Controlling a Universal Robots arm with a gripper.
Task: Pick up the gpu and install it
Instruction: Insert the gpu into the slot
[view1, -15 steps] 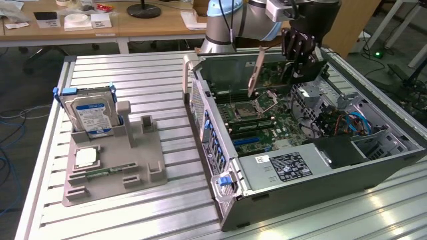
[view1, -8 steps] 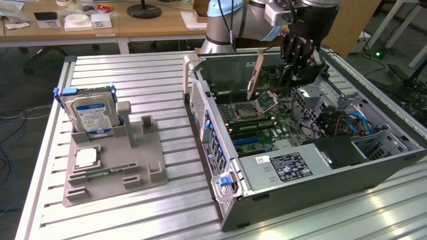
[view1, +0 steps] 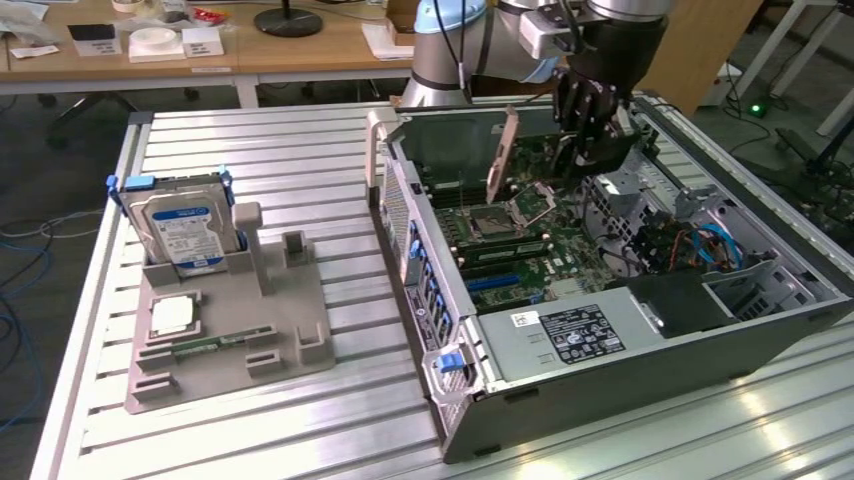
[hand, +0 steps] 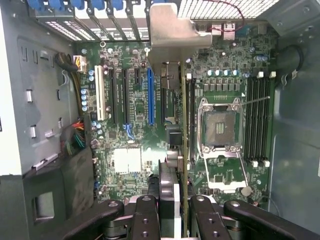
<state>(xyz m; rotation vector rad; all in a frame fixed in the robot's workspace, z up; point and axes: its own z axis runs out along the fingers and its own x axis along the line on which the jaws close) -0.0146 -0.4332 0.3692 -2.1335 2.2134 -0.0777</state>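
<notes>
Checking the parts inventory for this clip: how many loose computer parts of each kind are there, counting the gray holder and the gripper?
gpu, held in the gripper: 1
hard drive: 1
memory stick: 1
pale square chip: 1
Total: 4

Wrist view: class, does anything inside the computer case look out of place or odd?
The CPU socket stands open and bare, with no cooler over it. The gpu, gripped edge-on above the board, looks straight.

The arm (view1: 607, 45) reaches downward, its fingers (hand: 146, 220) clamped on the gpu (hand: 172, 35).
</notes>
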